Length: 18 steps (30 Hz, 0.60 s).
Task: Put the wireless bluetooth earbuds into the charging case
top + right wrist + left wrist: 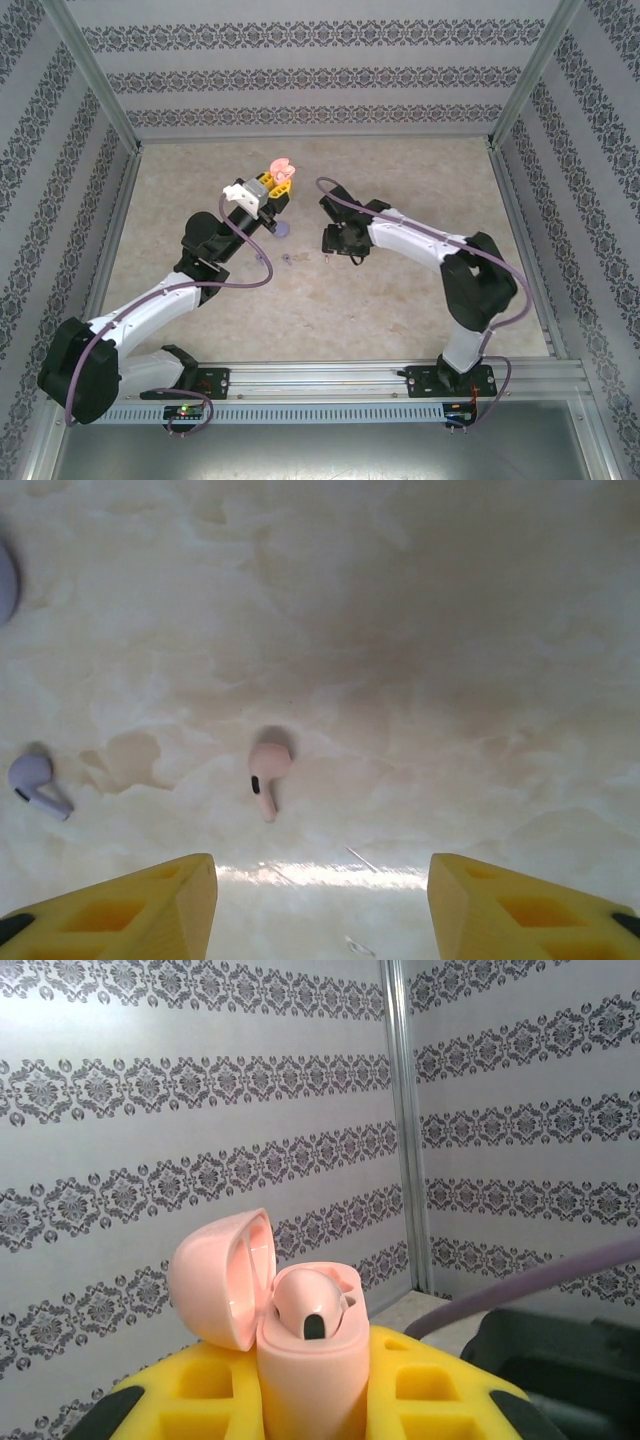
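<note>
Pinkish-beige charging case (310, 1380), lid (222, 1282) hinged open and tipped to one side, clamped upright between the yellow fingers (200, 1390) of the left gripper (275, 185), jaws closed tight on its lower body. Seated in one well of the case: a pinkish-beige earbud (312, 1308), head uppermost. Case held off the tabletop (420, 200), above its middle and somewhat toward the far edge.

Right gripper (320, 872) pointed down at the tabletop near its centre, jaws standing well apart with nothing between them. Lying on the bare surface just ahead of those jaws: a second pinkish-beige earbud (266, 776), stem toward the gripper. Off to one side and apart from it — a purple earbud (36, 780), likewise on its side. Farther off, cut by the frame edge, a rounded purple object (4, 580) — kind not determinable.
</note>
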Motion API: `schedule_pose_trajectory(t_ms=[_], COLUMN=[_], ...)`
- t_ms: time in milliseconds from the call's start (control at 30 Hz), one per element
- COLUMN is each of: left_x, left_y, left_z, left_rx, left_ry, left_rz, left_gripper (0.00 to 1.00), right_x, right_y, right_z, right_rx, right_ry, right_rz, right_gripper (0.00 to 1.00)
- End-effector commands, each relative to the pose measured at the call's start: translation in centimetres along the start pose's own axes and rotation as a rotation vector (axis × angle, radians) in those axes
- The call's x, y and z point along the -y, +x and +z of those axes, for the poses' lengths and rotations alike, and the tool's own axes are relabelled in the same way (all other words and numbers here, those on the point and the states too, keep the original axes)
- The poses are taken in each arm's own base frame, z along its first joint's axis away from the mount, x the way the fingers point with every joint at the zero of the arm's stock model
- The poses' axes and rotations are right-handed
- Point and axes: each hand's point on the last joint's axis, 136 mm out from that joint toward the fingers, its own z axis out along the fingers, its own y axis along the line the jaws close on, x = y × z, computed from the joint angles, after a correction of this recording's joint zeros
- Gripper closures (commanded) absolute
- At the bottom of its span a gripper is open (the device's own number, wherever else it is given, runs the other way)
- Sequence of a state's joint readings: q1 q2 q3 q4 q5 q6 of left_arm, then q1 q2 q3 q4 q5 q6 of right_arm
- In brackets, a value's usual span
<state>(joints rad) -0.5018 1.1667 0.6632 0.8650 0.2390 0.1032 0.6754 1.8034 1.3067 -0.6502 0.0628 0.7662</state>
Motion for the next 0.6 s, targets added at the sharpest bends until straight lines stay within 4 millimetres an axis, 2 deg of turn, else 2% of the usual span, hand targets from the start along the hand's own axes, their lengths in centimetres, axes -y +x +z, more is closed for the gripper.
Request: schedule_pose_trajectory(t_ms=[0, 200, 567], left_x=[-1.0, -1.5, -2.0], left_y=[-1.9, -2.1, -2.1], left_z=[-0.7, -1.3, -1.9], left_rx=[0.067, 0.082, 0.099], left_ry=[-0.042, -0.058, -0.068], left_rz=[-0.001, -0.004, -0.015], left_gripper=[1.00, 1.00, 1.00], right_x=[0.0, 0.1, -1.5], right_y=[-0.3, -0.2, 0.0], right_z=[0.7, 2.7, 5.2], right_rx=[-0.006, -0.031, -0.080], right_ry=[0.077, 0.141, 0.181], right_rz=[0.055, 0.085, 0.077], right_gripper=[0.45, 0.51, 0.55])
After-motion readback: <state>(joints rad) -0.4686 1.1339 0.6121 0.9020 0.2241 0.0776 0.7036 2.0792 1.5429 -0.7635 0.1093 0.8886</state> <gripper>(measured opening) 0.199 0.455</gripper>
